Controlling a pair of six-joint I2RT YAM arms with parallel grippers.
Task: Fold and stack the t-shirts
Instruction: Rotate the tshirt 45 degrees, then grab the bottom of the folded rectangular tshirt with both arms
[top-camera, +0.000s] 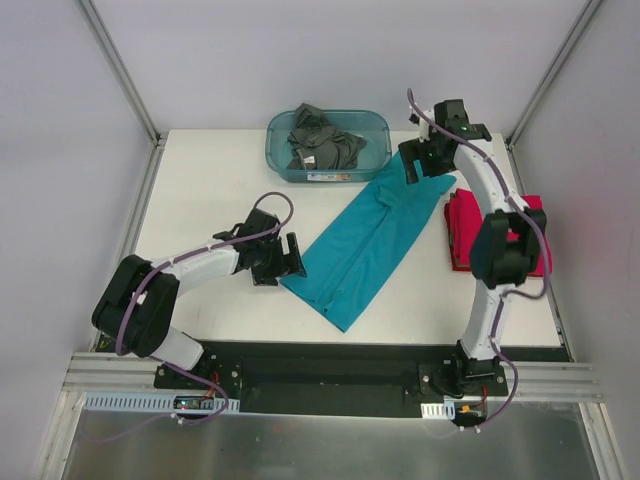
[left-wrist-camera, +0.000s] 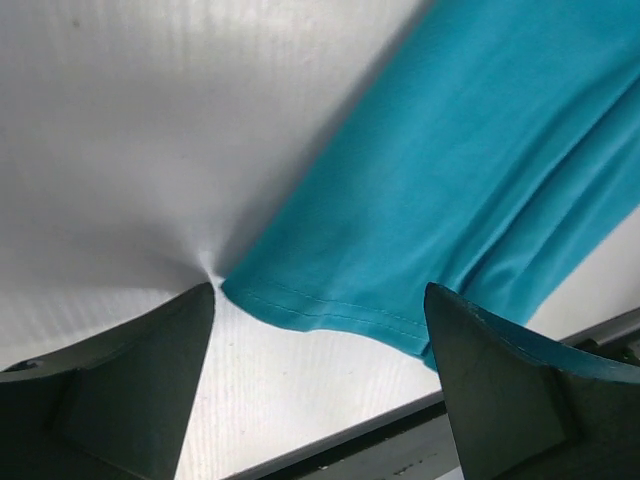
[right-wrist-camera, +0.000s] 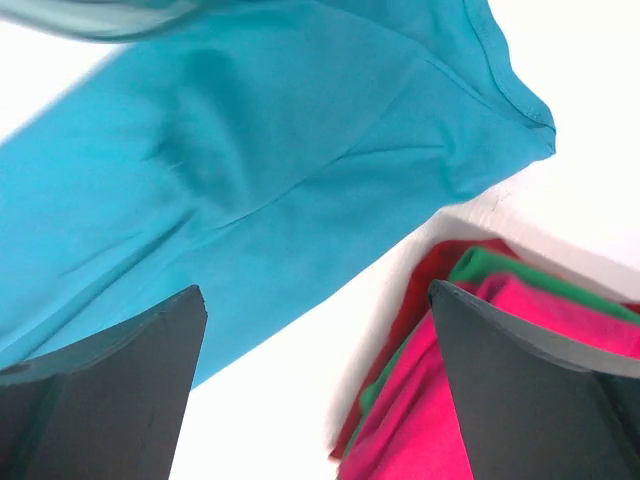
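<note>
A teal-blue t-shirt (top-camera: 370, 240) lies on the white table as a long strip folded lengthwise, running diagonally from the tub toward the near edge. My left gripper (top-camera: 293, 255) is open and empty at the strip's lower left edge. In the left wrist view the gripper (left-wrist-camera: 320, 292) faces the stitched hem corner of the shirt (left-wrist-camera: 450, 150). My right gripper (top-camera: 420, 165) is open and empty above the strip's far end. The right wrist view shows the gripper (right-wrist-camera: 315, 292) between the teal shirt (right-wrist-camera: 250, 130) and a stack of crimson shirts (right-wrist-camera: 410, 410). This stack (top-camera: 465, 235) sits at the right, partly hidden by the right arm.
A translucent blue-green tub (top-camera: 380, 140) at the back centre holds crumpled dark grey shirts (top-camera: 322, 140). The stack shows a green layer (right-wrist-camera: 490, 268) among the red ones. The table (top-camera: 200, 190) ends at a black rail along the near edge, and frame posts stand at the back corners.
</note>
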